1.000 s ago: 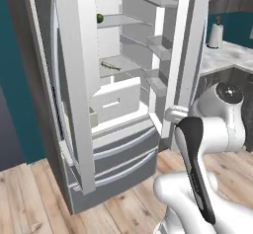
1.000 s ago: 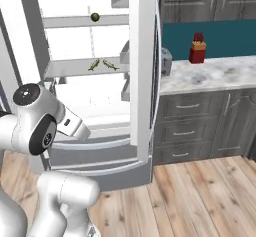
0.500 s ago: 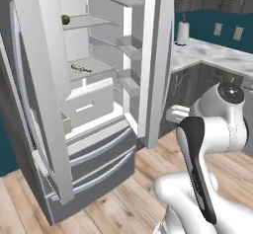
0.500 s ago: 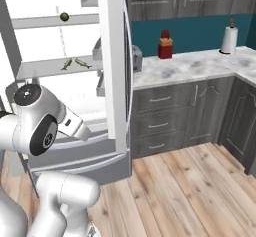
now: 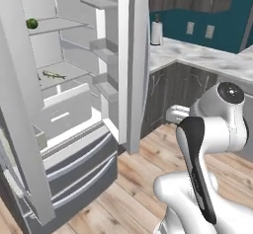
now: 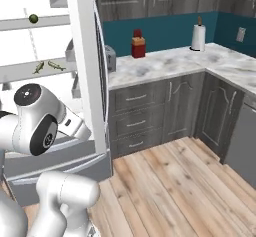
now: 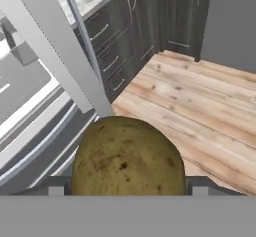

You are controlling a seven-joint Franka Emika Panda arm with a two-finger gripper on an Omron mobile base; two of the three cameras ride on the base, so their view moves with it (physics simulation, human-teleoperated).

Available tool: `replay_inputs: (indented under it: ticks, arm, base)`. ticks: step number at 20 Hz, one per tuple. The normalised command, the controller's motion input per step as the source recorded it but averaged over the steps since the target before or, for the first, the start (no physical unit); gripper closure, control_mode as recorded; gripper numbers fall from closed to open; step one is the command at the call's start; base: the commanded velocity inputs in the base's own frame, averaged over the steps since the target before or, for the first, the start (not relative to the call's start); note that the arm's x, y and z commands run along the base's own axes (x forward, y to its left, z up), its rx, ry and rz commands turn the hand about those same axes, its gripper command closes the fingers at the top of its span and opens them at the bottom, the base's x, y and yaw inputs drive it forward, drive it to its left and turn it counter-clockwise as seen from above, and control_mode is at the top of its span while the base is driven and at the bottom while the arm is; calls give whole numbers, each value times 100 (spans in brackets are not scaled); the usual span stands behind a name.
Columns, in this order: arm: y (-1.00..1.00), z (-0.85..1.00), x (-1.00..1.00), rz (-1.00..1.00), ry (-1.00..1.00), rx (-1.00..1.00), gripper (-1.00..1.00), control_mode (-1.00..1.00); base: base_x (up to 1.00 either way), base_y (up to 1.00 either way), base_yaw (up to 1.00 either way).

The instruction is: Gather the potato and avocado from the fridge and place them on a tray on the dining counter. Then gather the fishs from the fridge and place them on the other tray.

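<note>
A brown speckled potato (image 7: 127, 156) sits between my gripper's (image 7: 127, 189) two fingertips (image 7: 56, 189), which are shut on it. The hand looks down at the wood floor beside the fridge's lower drawers. The grey fridge (image 5: 133, 55) stands open on the left, its white shelves showing. On an upper shelf lies the dark green avocado (image 5: 32, 23) (image 6: 33, 18). Two slender fishs (image 6: 56, 65) (image 5: 53, 74) lie on the shelf below. Both trays and the dining counter are out of view.
A marbled kitchen counter (image 6: 165, 63) over dark grey cabinets runs right of the fridge and turns a corner. On it stand a paper towel roll (image 6: 198, 37) (image 5: 156, 32), a red knife block and a toaster (image 6: 110, 58). Bare wood floor (image 6: 175, 186) lies ahead.
The whole picture has shifted: the base has turned right, so the fridge slides left in both base views and more of the corner counter shows.
</note>
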Motion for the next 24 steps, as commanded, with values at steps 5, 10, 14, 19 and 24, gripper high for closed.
replay_inputs:
  ticks: [5, 10, 14, 19, 24]
  arm:
    - [0, 0, 0, 0, 0, 0, 100, 100]
    - [0, 0, 0, 0, 0, 0, 100, 100]
    - [0, 0, 0, 0, 0, 0, 100, 100]
    - [0, 0, 0, 0, 0, 0, 100, 100]
    - [0, 0, 0, 0, 0, 0, 100, 100]
  base:
    - [-63, 0, -40]
    - [-48, 0, -41]
    - [-26, 0, -44]
    - [-19, -1, -43]
    - [-22, -2, -42]
